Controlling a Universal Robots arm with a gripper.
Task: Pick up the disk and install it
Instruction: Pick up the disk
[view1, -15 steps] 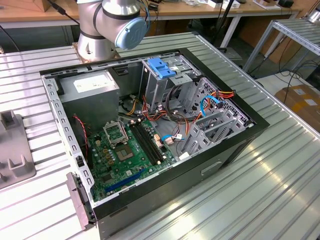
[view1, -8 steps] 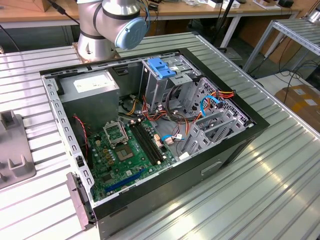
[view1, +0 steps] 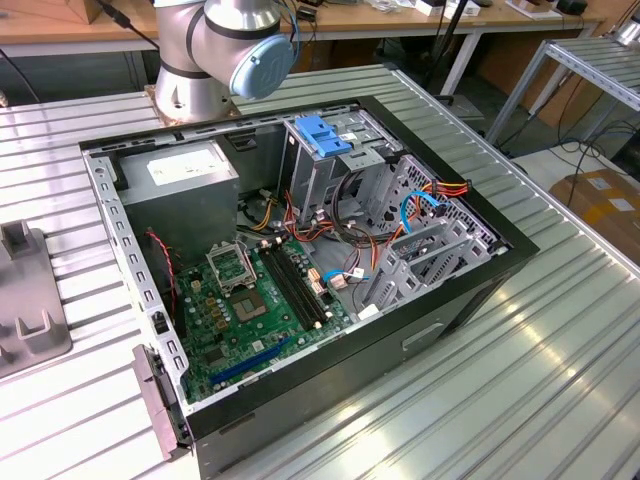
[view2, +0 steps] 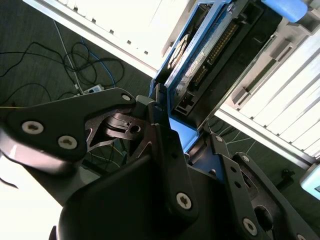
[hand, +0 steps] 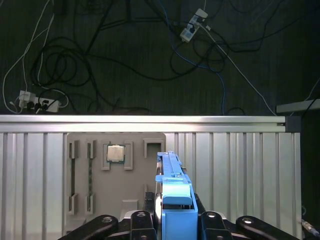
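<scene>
Progress: pick-up looked done; the disk (hand: 172, 185) sat in the gripper (hand: 175, 217), clear of the tabletop (hand: 240, 170). Install not yet done.
Grip: gripper was clenched on 1 end of the disk, seen in both wrist views.
Disk place: held edge-up over the tabletop near its edge, just beside the tray (hand: 107, 195); floor cables (hand: 75, 60) lay past that edge.
Disk build: flat rect. slab w/ grey metal body, bright blue plastic rails and a row of connector pins at 1 end.
Tray: matte grey, moulded pockets; 1 square chip (hand: 115, 153) w/ shiny lid sat in a pocket.
Tabletop: ribbed, glossy metal slats.
Case (view1: 330, 390): black sheet-metal box, side open, lay approx. mid-tabletop. It held a green board (view1: 250, 310) and a perforated steel cage (view1: 350, 170) w/ blue plastic bracket (view1: 325, 135).
</scene>
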